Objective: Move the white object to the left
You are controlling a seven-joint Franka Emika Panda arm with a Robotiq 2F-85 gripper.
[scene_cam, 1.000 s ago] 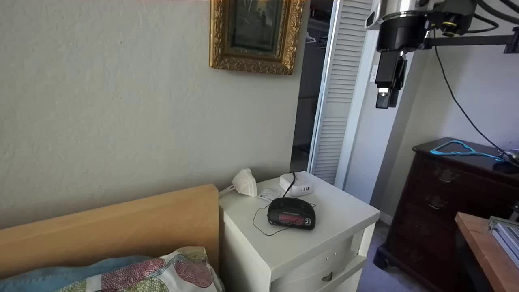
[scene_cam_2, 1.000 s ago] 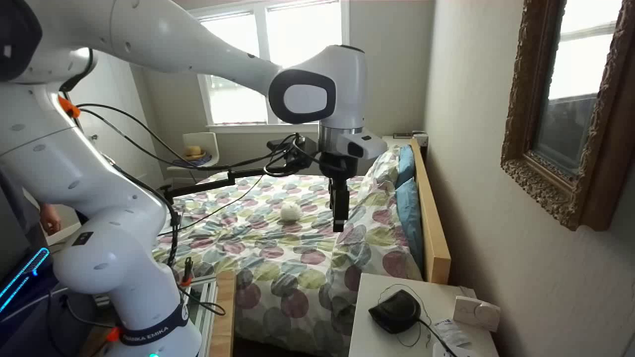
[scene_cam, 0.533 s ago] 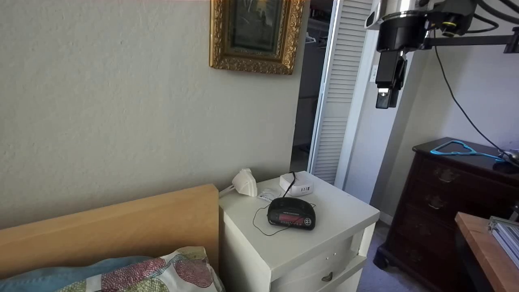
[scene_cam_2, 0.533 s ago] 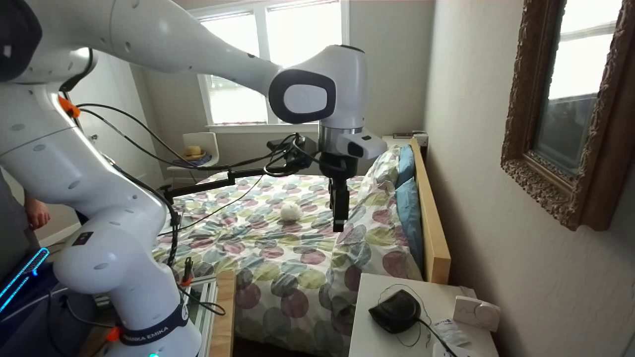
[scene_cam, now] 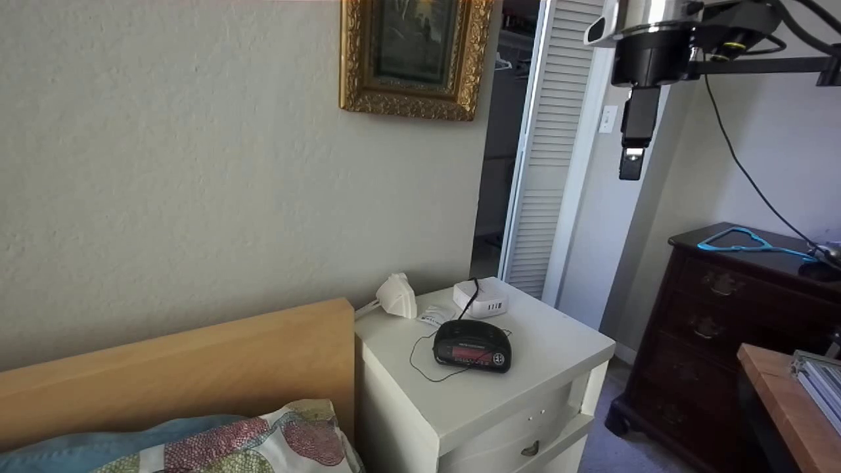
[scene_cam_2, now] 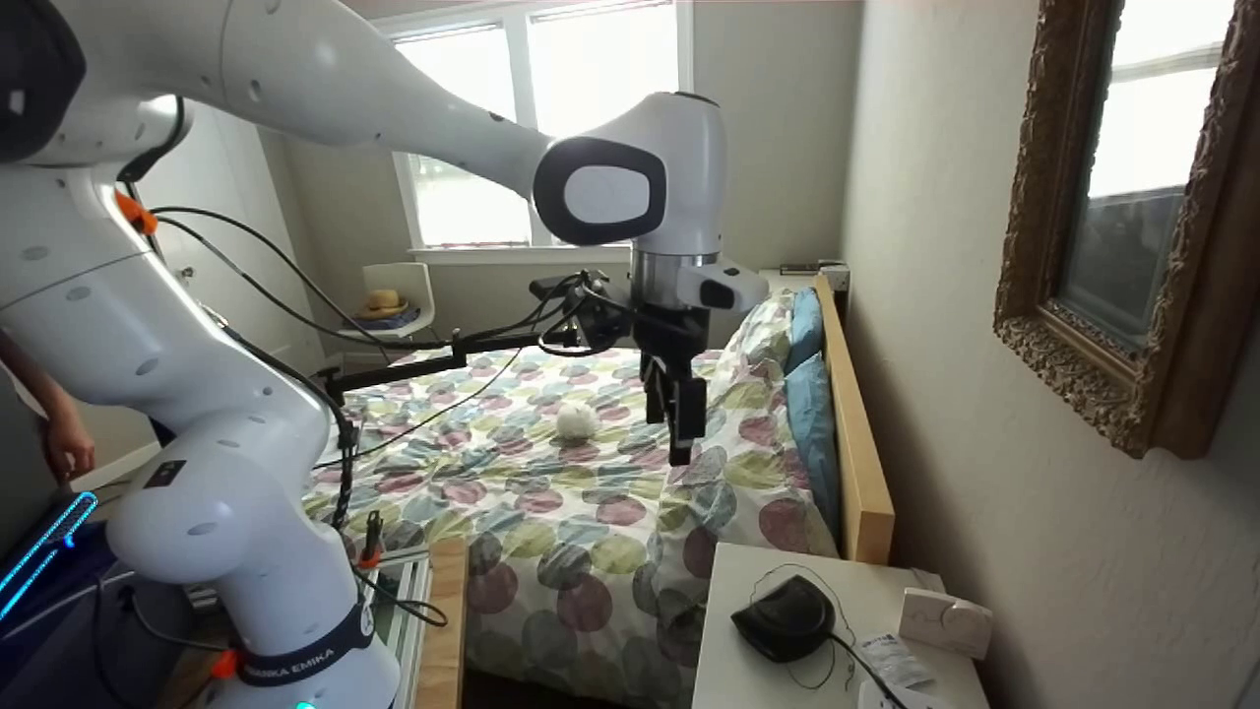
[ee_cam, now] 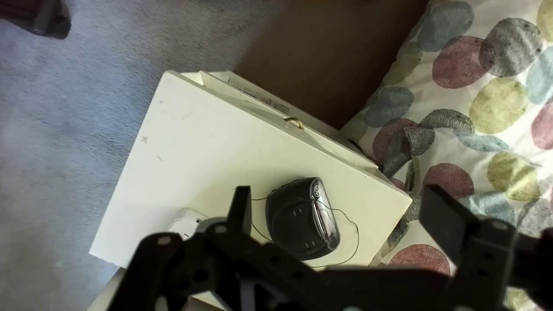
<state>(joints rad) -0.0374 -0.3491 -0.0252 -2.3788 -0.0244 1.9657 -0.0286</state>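
My gripper [ee_cam: 338,203] hangs high, spread wide, holding nothing! Down below, the black clock radio [ee_cam: 293,224] sits on the nightstand [ee_cam: 194,142]; near that, the white multiport charger [scene_cam: 485,298], probably my target. Farther back, by the wall [scene_cam: 197,197], a white wedge-shaped object [scene_cam: 397,295] rivals it. Approach, grasp, leftward shift: all left, I'd judge.

In an exterior view, bottom centre, I've got the nightstand [scene_cam: 545,351] carrying a clock [scene_cam: 472,346], wire [scene_cam: 433,380], packet [scene_cam: 436,316], white box [scene_cam: 489,300] and mask-like white object [scene_cam: 397,296].
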